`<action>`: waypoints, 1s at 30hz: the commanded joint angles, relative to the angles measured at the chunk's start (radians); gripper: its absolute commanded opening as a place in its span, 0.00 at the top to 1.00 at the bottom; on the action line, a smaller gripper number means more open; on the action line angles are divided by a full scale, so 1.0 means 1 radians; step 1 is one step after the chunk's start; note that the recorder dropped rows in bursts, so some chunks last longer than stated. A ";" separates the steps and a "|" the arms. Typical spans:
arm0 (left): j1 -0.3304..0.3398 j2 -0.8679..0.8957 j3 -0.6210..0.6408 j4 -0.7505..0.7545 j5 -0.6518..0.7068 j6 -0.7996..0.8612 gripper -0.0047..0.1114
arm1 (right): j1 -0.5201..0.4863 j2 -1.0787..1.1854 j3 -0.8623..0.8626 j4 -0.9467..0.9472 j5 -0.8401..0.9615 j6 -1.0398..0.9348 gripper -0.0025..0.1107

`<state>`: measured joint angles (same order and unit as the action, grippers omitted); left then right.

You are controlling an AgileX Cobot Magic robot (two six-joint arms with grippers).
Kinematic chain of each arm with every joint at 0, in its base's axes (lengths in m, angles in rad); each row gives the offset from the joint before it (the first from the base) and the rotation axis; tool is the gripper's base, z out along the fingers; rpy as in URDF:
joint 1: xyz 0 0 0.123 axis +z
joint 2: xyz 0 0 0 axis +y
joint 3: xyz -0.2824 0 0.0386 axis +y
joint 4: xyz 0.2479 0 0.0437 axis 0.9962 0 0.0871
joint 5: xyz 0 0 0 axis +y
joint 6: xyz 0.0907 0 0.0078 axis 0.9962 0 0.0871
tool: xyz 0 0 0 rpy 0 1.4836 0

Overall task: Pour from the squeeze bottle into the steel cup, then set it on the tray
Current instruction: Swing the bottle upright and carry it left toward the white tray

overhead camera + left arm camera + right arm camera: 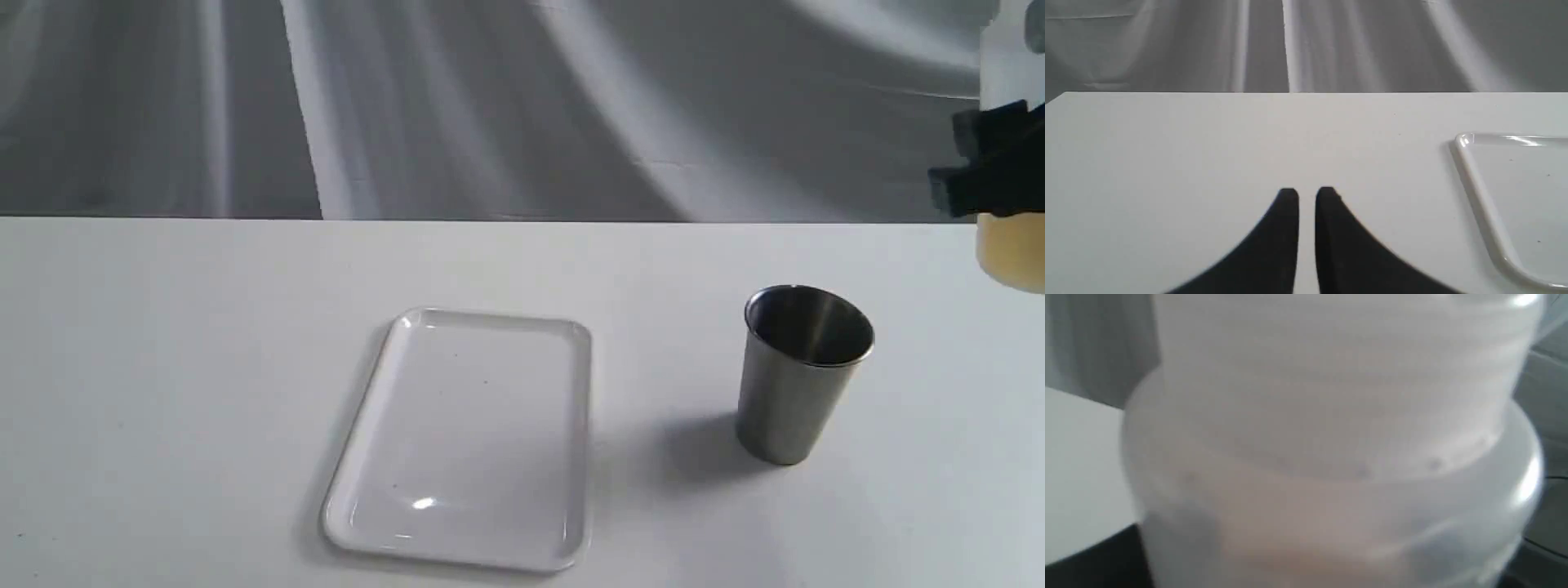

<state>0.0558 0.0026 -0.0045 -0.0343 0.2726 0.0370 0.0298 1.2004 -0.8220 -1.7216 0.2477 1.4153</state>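
We are gripping the squeeze bottle (1012, 253) upright in our right gripper (989, 163) at the scene's right edge, to the far right of the steel cup (804, 371). The tray (465, 441) is lying left of the cup. Our left gripper (1306, 198) is hovering nearly closed, holding nothing.
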 commanded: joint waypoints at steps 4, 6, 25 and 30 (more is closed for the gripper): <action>-0.002 -0.003 0.004 0.000 -0.007 -0.006 0.89 | -0.008 -0.112 -0.001 -0.014 -0.179 0.007 0.98; -0.002 -0.003 0.004 0.000 -0.007 -0.006 0.89 | -0.008 -0.134 -0.001 0.018 -0.248 0.007 0.98; -0.002 -0.003 0.004 0.000 -0.007 -0.005 0.89 | -0.006 -0.184 0.055 0.564 -0.862 -0.431 0.98; -0.002 -0.003 0.004 0.000 -0.007 -0.005 0.89 | 0.041 -0.181 0.162 0.765 -0.872 -0.620 0.98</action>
<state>0.0558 0.0026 -0.0045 -0.0343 0.2726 0.0370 0.0586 1.0262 -0.6844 -1.0501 -0.6017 0.8746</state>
